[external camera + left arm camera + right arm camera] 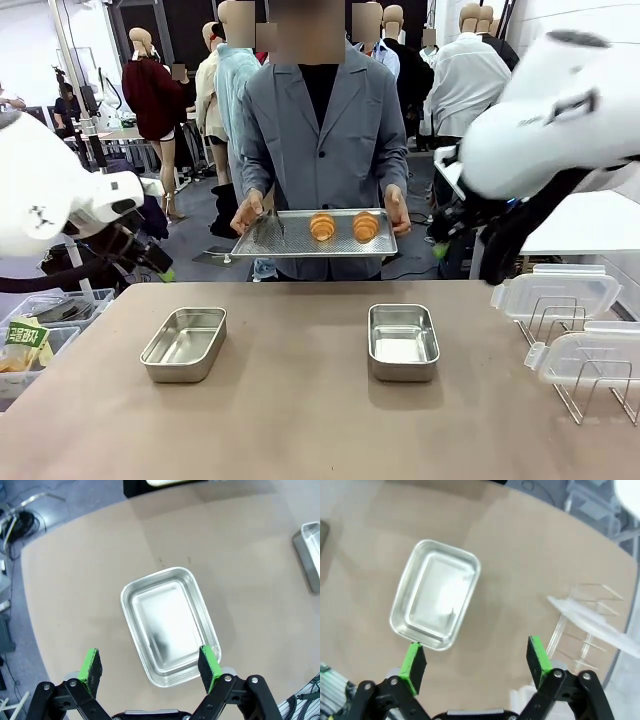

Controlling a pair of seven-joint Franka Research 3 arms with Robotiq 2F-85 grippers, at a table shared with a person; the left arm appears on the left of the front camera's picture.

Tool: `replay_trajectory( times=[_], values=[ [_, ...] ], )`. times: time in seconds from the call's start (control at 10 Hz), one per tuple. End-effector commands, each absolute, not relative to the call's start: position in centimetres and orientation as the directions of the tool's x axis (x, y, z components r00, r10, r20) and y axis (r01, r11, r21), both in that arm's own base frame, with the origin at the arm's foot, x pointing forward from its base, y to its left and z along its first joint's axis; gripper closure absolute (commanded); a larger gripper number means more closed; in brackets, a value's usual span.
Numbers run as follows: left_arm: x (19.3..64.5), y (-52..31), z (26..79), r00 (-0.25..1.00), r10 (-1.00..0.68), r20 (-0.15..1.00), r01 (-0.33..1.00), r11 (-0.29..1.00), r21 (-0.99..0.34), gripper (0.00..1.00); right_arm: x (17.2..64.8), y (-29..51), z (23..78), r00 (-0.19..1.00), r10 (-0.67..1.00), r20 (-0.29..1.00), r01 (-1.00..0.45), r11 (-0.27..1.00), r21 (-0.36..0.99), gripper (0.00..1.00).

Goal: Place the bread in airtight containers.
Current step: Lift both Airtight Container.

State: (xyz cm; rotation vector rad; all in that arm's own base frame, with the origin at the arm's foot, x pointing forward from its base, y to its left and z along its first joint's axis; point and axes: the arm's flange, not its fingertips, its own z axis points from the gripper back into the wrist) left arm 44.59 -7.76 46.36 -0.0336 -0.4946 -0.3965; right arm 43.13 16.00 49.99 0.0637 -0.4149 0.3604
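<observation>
Two small golden-brown ridged rolls (322, 226) side by side on a flat steel tray (340, 246), held by a person. Two empty shiny steel tins (185, 343) down on the table (300, 420). Left gripper (150, 661) and right gripper (475, 655) wide open, holding nothing. Best to pinch softly, then lower straight in.

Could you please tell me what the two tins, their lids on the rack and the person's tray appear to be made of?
The left tin and right tin look like polished steel: silvery, mirror-bright. The far lid and near lid seem clear plastic: the wire rack shows through. The tray looks like perforated metal, duller, probably steel.
</observation>
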Motion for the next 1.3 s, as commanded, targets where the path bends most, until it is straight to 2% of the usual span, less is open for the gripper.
replay_trajectory(
  times=[0.0, 0.2, 0.4, 0.5, 0.6, 0.7, 0.8, 1.2],
  values=[
    [47.7, -8.3, 45.2, 0.869, -0.335, 0.365, 0.339, 0.939, 0.056, 0.00, 45.5, 18.8, 47.3, 0.862, 0.361, 0.356, -0.362, 0.930, -0.065, 0.00],
    [50.3, -7.4, 43.3, 0.907, -0.249, 0.340, 0.246, 0.968, 0.053, 0.00, 47.8, 20.5, 43.6, 0.889, 0.347, 0.300, -0.348, 0.936, -0.050, 0.00],
    [51.3, -7.5, 40.4, 0.937, -0.217, 0.274, 0.232, 0.973, -0.022, 0.00, 47.0, 20.4, 40.3, 0.897, 0.339, 0.283, -0.330, 0.940, -0.080, 0.00],
    [50.4, -7.5, 41.3, 0.939, -0.258, 0.227, 0.269, 0.963, -0.017, 0.00, 46.4, 19.0, 41.4, 0.914, 0.287, 0.286, -0.263, 0.957, -0.119, 0.00],
    [50.7, -6.9, 40.4, 0.920, -0.250, 0.303, 0.260, 0.966, 0.011, 0.00, 47.0, 20.1, 40.5, 0.892, 0.369, 0.260, -0.370, 0.928, -0.046, 0.00],
    [50.7, -6.9, 40.4, 0.920, -0.250, 0.303, 0.260, 0.966, 0.011, 0.00, 47.2, 19.6, 40.2, 0.903, 0.345, 0.257, -0.340, 0.938, -0.063, 0.00],
    [50.7, -7.3, 39.8, 0.930, -0.256, 0.264, 0.265, 0.964, 0.002, 0.00, 47.6, 19.1, 40.5, 0.917, 0.263, 0.301, -0.246, 0.965, -0.095, 0.00],
    [52.3, -7.0, 36.4, 0.966, -0.199, 0.167, 0.209, 0.977, -0.041, 0.00, 50.2, 22.0, 35.1, 0.953, 0.276, 0.126, -0.267, 0.960, -0.082, 0.00]
  ],
)
